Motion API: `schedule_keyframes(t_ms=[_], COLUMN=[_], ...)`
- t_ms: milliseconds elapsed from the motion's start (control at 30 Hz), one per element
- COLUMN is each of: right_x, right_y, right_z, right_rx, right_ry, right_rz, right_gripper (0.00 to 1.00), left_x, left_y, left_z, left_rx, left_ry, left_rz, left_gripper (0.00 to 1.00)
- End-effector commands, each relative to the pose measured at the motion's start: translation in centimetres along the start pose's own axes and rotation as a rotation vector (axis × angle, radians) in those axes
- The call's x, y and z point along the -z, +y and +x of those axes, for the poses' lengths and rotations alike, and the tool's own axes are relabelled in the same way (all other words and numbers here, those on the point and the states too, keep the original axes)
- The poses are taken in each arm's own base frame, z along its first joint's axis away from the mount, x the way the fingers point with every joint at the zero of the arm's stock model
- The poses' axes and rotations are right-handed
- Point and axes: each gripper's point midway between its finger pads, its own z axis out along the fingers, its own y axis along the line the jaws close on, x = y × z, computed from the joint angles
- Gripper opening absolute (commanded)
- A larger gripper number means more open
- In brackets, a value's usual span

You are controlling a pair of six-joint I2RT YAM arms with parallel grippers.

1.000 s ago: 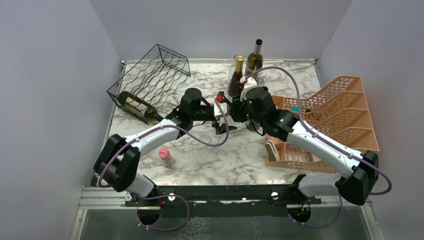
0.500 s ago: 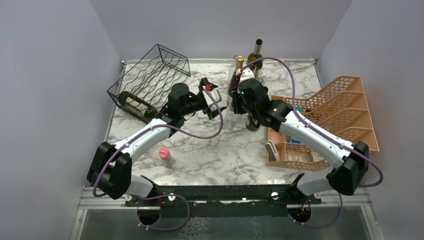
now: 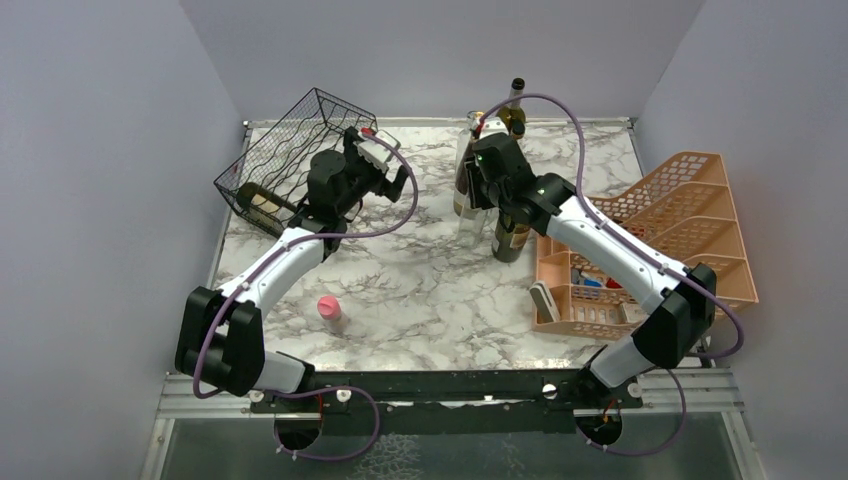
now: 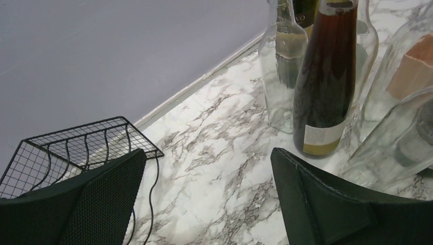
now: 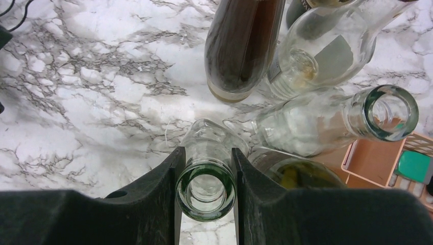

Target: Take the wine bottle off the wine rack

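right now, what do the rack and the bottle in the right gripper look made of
Wine rack: thin black wire, probably coated metal, open grid. Bottle in the right gripper: clear, slightly green glass, see-through with a glossy rim.

The left arm (image 3: 290,252) hides the neck of the wine bottle (image 3: 262,203) in the wine rack (image 3: 300,132) (only its labelled body shows); the dark bottle (image 4: 327,87) is cropped at its top.
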Motion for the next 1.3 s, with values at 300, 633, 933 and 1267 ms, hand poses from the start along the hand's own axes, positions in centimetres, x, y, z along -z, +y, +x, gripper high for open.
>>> schedule_keyframes(t_ms=[300, 633, 933, 1267], right_x=[-1.4, -1.3, 1.7, 7.0], right_y=[-0.4, -0.2, 0.3, 4.4], right_z=[-2.1, -2.2, -4.2, -6.6], right_rx=[-0.007, 0.013, 0.000, 0.064], right_ry=[0.028, 0.033, -0.026, -0.143], right_rz=[-0.035, -0.058, -0.132, -0.419], right_gripper=[0.07, 0.48, 0.65, 0.71], left_x=[-0.1, 0.1, 0.4, 1.8], left_y=[0.7, 1.4, 2.3, 5.7], left_z=[-3.2, -3.2, -3.4, -3.7], left_rx=[0.087, 0.090, 0.106, 0.143], left_ry=[-0.082, -0.085, -0.093, -0.107], left_rz=[-0.009, -0.032, -0.054, -0.158], left_gripper=[0.99, 0.99, 0.99, 0.97])
